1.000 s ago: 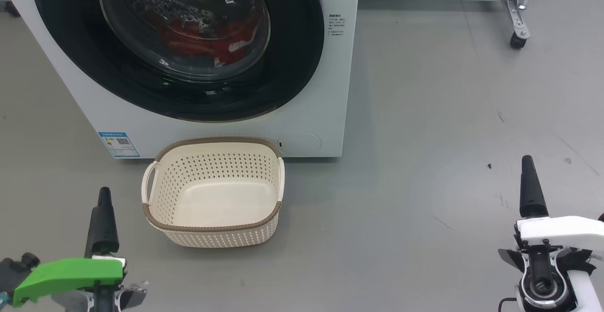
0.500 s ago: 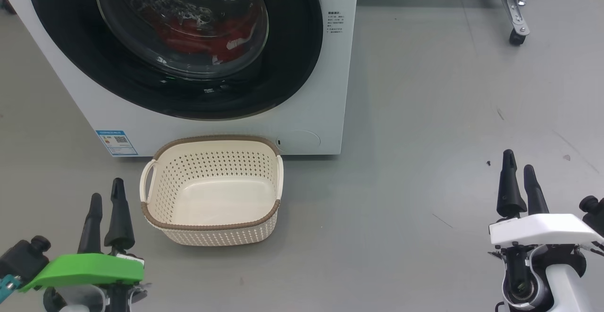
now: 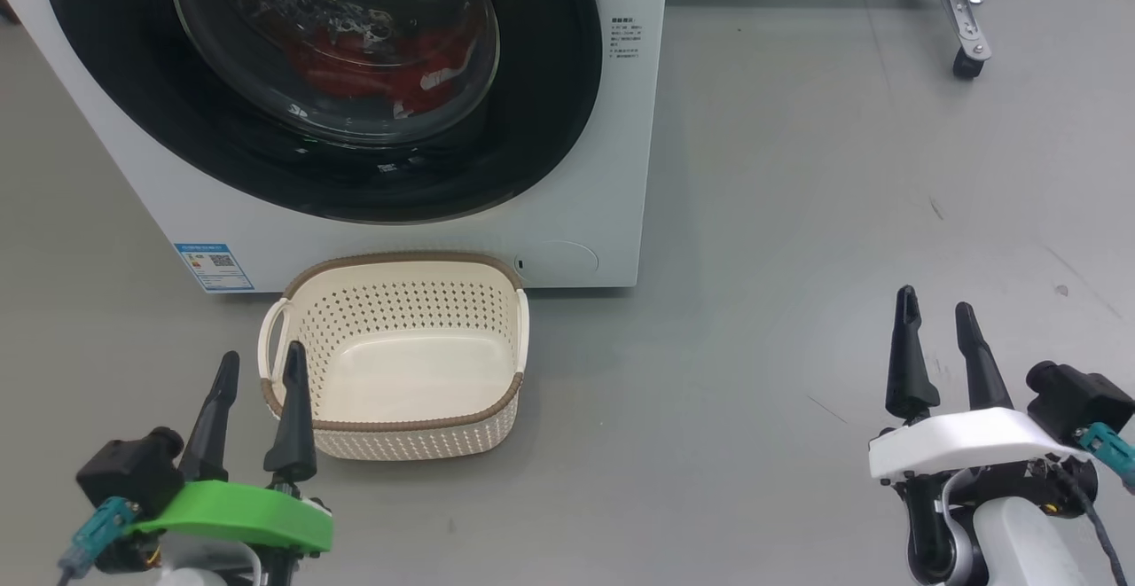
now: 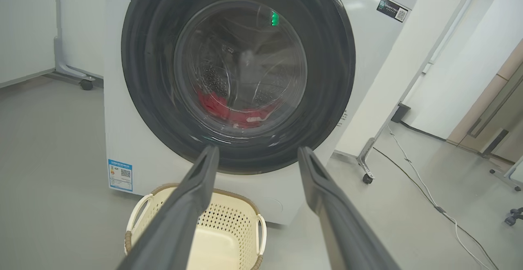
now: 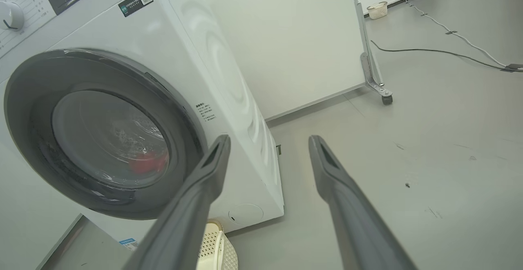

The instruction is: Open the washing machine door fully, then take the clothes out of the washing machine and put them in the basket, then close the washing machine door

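1. Washing machine (image 3: 621, 169): white front-loader, far left, standing on the grey floor (image 3: 754, 347).
2. Washing machine door (image 3: 541, 125): black rim, glass bowl; shut flush against the front. The opening step appears not yet begun.
3. Clothes (image 3: 372, 63): red with white trim, heaped low in the drum behind the glass.
4. Basket (image 3: 417, 440): cream, empty, on the floor just in front of the machine's base and under the door. It is likely put there so garments travel a short way.
5. Left gripper (image 3: 263, 353): near left, by the basket's near-left corner; fingers spread wide, holding nothing.
6. Right gripper (image 3: 933, 300): near right, well apart from the machine; fingers spread wide, empty. Both seem poised for a reach.
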Tool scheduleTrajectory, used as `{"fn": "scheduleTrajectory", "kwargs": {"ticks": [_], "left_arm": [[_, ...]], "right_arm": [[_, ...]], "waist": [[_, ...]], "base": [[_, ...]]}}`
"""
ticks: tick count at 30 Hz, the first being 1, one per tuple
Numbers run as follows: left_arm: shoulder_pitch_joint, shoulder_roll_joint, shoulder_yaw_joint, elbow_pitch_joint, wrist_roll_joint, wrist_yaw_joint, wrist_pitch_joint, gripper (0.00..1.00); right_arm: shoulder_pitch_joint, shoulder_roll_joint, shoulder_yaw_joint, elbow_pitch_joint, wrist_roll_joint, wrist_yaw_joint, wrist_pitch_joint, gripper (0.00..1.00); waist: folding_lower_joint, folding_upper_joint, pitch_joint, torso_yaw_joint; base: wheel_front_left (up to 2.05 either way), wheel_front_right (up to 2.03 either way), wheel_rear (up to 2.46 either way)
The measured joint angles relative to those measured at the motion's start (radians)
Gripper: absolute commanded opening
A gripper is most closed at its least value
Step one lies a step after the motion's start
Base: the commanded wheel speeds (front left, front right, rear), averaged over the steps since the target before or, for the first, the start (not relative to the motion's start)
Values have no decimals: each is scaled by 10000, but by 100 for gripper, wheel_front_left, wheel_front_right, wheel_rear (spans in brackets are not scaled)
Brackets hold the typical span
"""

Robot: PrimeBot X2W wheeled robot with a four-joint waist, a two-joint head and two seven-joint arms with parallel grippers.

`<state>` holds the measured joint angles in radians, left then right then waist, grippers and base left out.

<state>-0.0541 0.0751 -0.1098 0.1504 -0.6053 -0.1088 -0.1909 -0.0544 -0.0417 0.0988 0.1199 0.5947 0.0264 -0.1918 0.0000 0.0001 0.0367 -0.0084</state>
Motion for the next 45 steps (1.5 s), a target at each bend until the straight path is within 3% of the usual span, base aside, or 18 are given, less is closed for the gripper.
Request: {"fn": "scheduleTrajectory", "kwargs": {"ticks": [17, 45], "left_arm": [[158, 46, -811, 813, 3078, 690, -583, 100], [182, -215, -583, 1921, 2589, 1045, -585, 100]], "right_arm": [[-2, -188, 1024, 821, -2823, -483, -525, 100], [-216, -159, 1208, 1687, -2704, -556, -468, 100]], "waist": [[0, 0, -28, -160], [0, 0, -106, -131]], "base": [[0, 0, 0], [0, 0, 0]]}}
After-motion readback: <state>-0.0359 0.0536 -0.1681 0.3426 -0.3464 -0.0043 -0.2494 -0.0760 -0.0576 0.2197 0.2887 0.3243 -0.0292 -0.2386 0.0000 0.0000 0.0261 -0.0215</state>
